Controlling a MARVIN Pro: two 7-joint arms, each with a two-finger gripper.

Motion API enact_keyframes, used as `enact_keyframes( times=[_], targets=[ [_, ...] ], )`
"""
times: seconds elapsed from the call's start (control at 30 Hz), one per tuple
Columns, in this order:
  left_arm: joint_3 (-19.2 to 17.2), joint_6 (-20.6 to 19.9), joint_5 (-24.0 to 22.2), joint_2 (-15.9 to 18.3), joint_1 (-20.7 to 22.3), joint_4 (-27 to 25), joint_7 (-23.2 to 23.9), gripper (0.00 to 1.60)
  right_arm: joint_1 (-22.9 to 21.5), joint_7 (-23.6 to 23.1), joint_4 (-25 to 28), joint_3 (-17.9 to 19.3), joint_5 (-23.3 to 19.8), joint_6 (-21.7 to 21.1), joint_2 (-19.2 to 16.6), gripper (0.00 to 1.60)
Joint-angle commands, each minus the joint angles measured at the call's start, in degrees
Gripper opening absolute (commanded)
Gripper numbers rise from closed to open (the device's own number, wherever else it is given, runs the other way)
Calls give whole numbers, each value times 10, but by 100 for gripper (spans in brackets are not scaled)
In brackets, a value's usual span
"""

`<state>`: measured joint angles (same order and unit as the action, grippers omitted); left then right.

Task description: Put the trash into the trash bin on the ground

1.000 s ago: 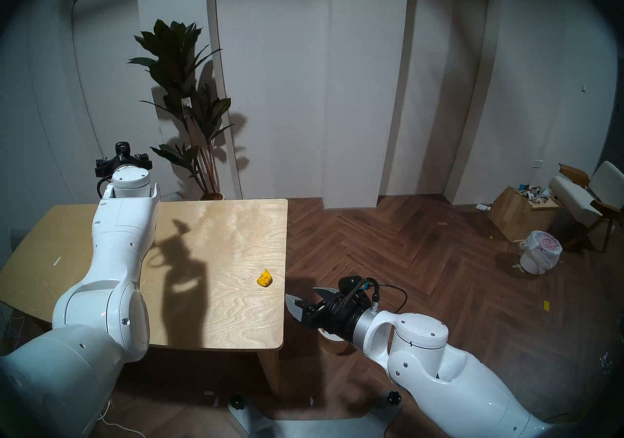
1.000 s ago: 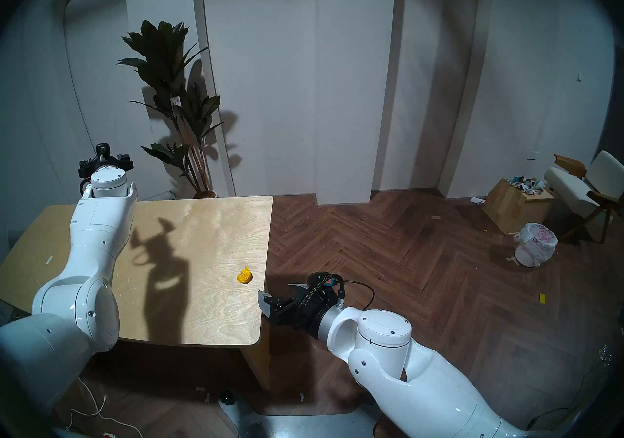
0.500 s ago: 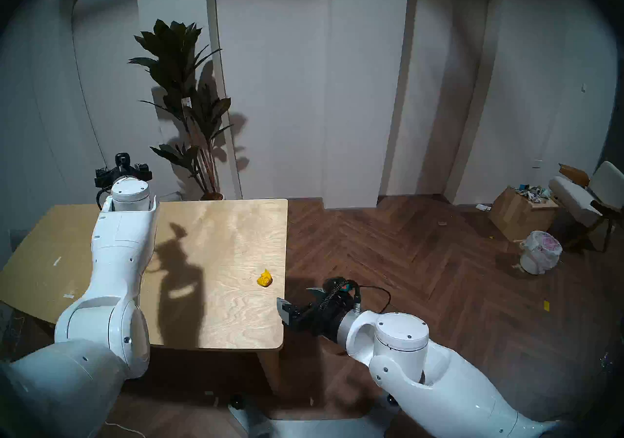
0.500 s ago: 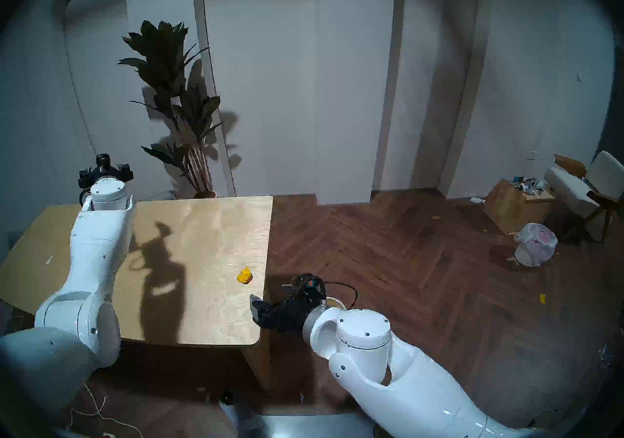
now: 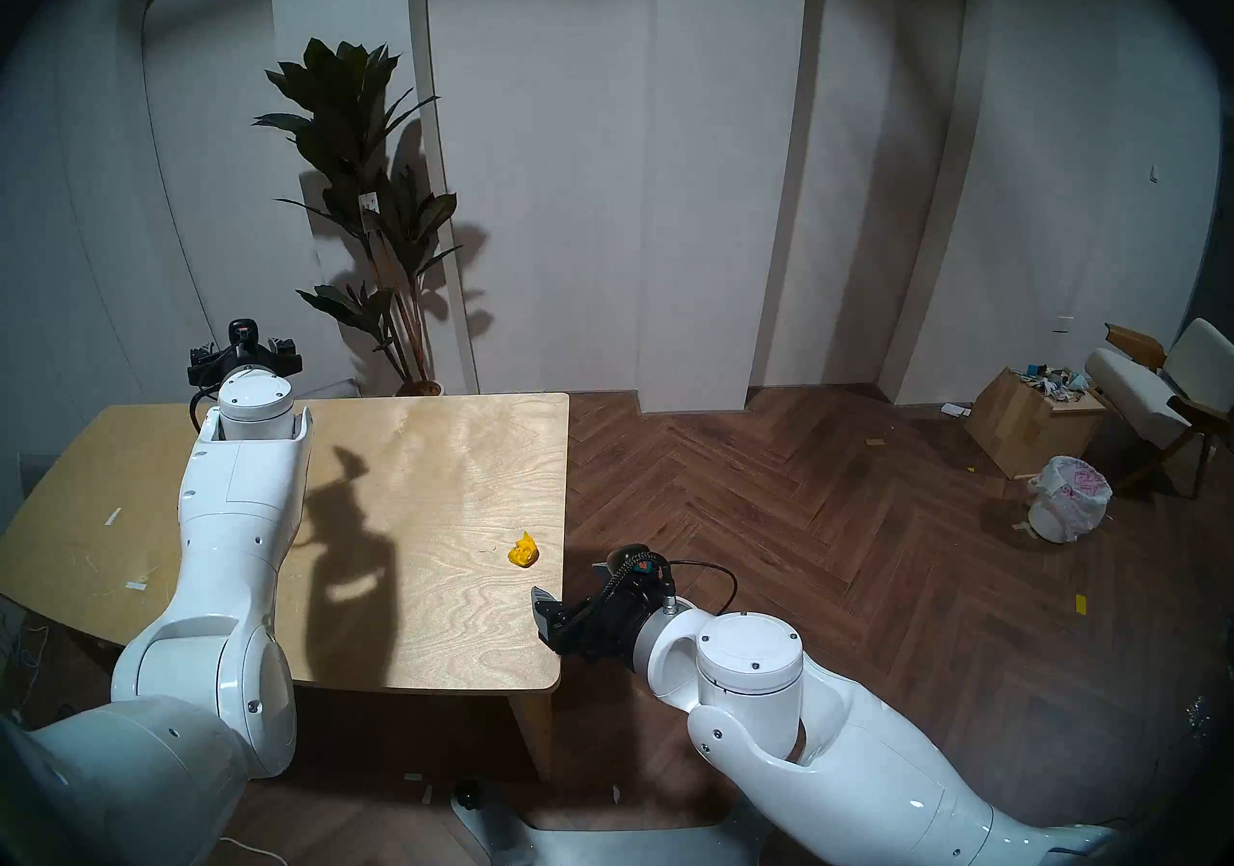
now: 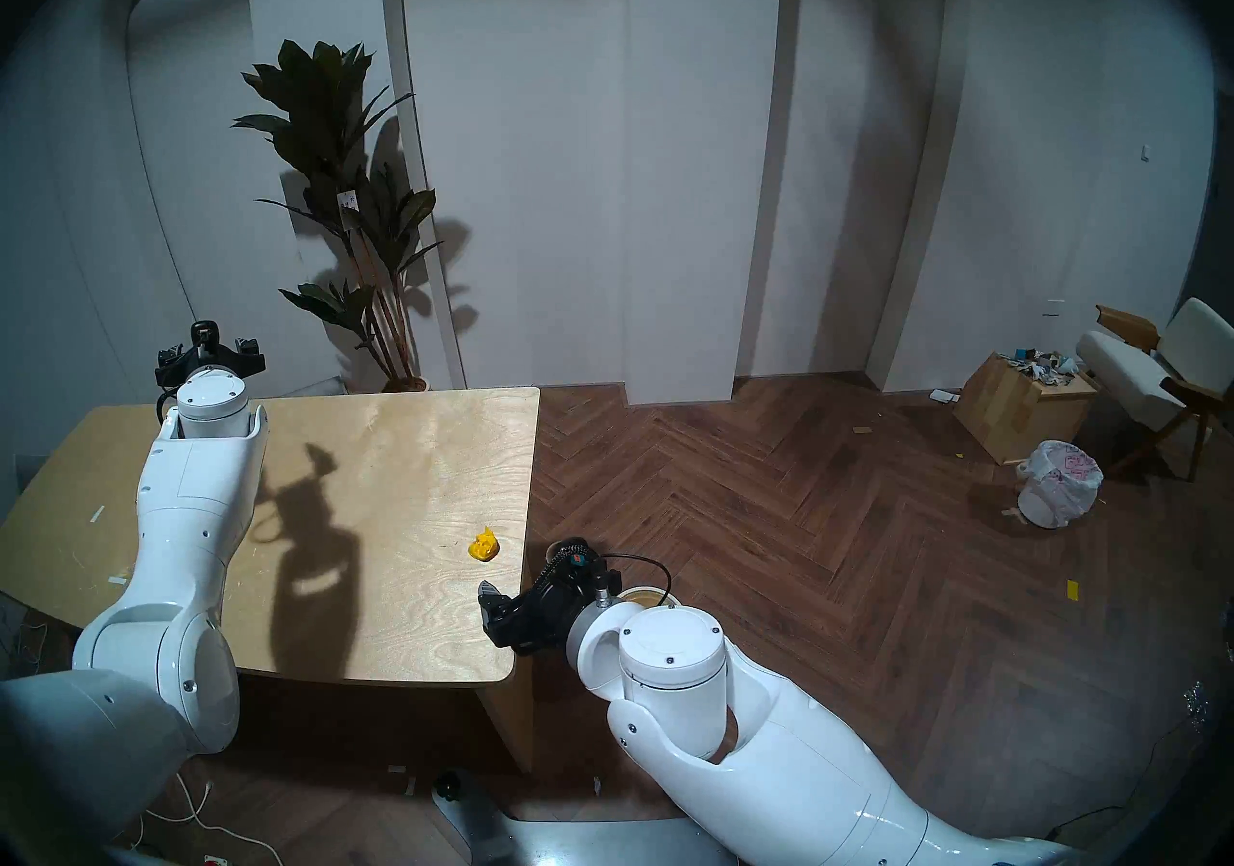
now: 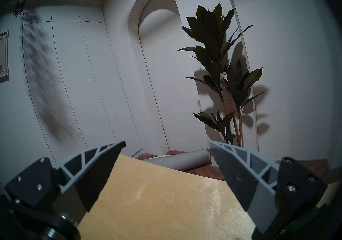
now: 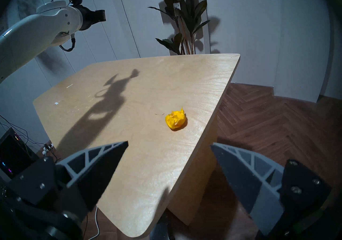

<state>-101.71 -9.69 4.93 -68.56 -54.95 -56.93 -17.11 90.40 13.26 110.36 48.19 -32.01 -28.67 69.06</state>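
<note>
Only the yellow scrap (image 8: 175,119) is left on the table (image 5: 427,644), w/ both grippers empty.
R gripper (image 8: 169,145) hangs at the table's near-right corner, fingers spread wide, scrap just ahead of it near the right edge, apart. L gripper (image 7: 166,144) is up over the far-left side, also spread, gripping nothing. Cream bin (image 6: 644,594) sits on the floor beside the table, mostly hidden behind the R wrist.

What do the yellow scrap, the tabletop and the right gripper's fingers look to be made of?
Yellow scrap: likely thin paper or film, matte, crumpled into sharp creases.
Tabletop: light plywood or wood veneer, visible grain, soft satin sheen.
Right gripper fingers: probably moulded grey plastic, open triangular ribs, with darker, textured inner pads.
</note>
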Motion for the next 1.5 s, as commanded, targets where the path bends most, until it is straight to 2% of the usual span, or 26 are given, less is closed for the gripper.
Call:
enact_keyframes(
  times=[0.0, 0.63, 1.47],
  targets=[
    [-1, 5, 0, 4, -7, -39, 4, 160, -35, 18, -7, -11, 24, -1, 30, 160],
    [-13, 7, -1, 4, -61, -120, 29, 160, -95, 75, -60, -56, 86, -28, 73, 160],
    [-35, 5, -4, 1, -152, -272, 65, 160, -164, 142, -168, -121, 153, -61, 150, 160]
  ],
)
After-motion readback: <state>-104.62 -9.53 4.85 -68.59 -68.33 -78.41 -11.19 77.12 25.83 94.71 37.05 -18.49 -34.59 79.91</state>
